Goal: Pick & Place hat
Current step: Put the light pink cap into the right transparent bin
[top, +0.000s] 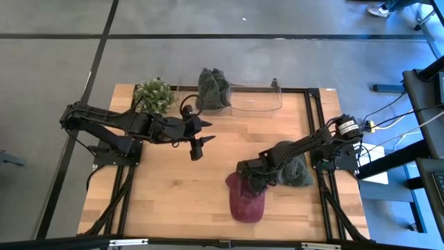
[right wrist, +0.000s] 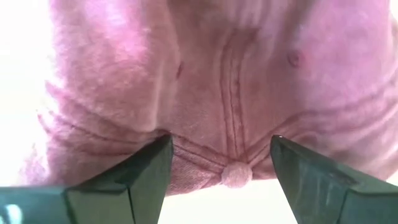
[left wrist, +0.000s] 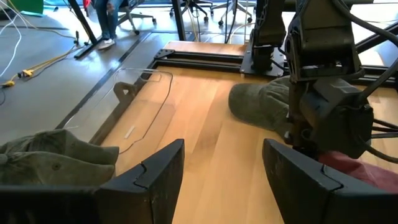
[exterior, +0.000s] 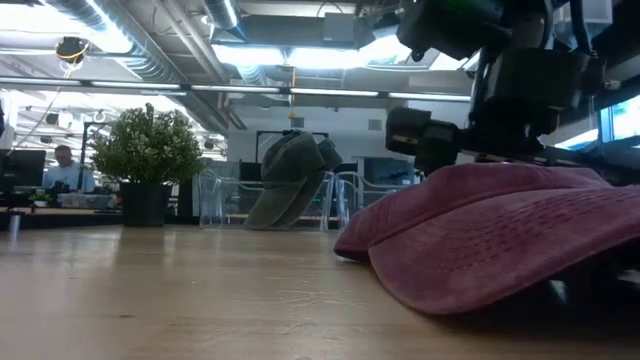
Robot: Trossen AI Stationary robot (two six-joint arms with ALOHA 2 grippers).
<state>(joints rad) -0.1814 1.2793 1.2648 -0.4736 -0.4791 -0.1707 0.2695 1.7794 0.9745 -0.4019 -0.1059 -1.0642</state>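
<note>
A maroon cap (top: 246,200) lies on the table near its near edge, brim toward the near side; in the low view the maroon cap (exterior: 500,230) rests on its rim. My right gripper (top: 251,182) is over its crown, open, fingers either side of the top button (right wrist: 236,174). My left gripper (top: 202,133) hangs open over the table's middle, touching nothing; in the left wrist view the left gripper (left wrist: 224,149) faces the right arm. My right gripper comes from above, pointing down at the crown of the maroon cap (right wrist: 217,74). Its open fingertips (right wrist: 158,146) meet the cloth on both sides of the top button, where the cloth creases. The cap lies on the table.
A green hat (top: 297,173) lies just right of the right gripper, against the arm. Another green hat (top: 214,87) sits at the far edge beside a clear tray (top: 257,104). A potted plant (top: 154,95) stands at the far left. Bare wood lies left of the cap.
</note>
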